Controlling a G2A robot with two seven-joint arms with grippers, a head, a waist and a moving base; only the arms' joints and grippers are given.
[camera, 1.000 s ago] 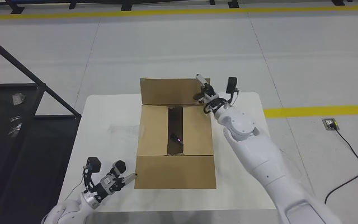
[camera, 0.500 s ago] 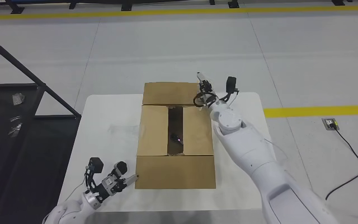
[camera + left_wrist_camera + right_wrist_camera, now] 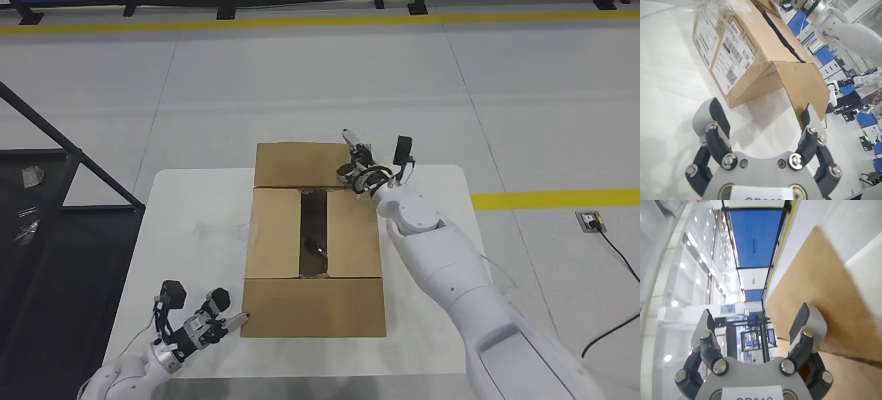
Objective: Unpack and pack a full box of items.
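Note:
A brown cardboard box (image 3: 315, 235) stands in the middle of the white table (image 3: 190, 260). Its two long flaps lie nearly closed with a dark slot (image 3: 314, 228) between them. The far flap (image 3: 300, 164) and the near flap (image 3: 315, 307) fold outward. My right gripper (image 3: 353, 158) is at the far flap's right end, open, with one finger (image 3: 803, 318) against the flap (image 3: 819, 291). My left gripper (image 3: 228, 322) sits low by the near flap's left corner, open (image 3: 762, 117); one fingertip (image 3: 806, 116) touches the flap's edge (image 3: 802, 83). The labelled box side (image 3: 725, 49) faces it.
A clear plastic bag (image 3: 222, 232) lies on the table against the box's left side, also seen as crinkled film (image 3: 715, 9) over the box's far end. A black frame (image 3: 60, 170) stands off the table's left. The table right of the box is bare.
My right gripper has shifted a little to the left along the far flap. The left gripper has crept slightly toward the near flap's corner.

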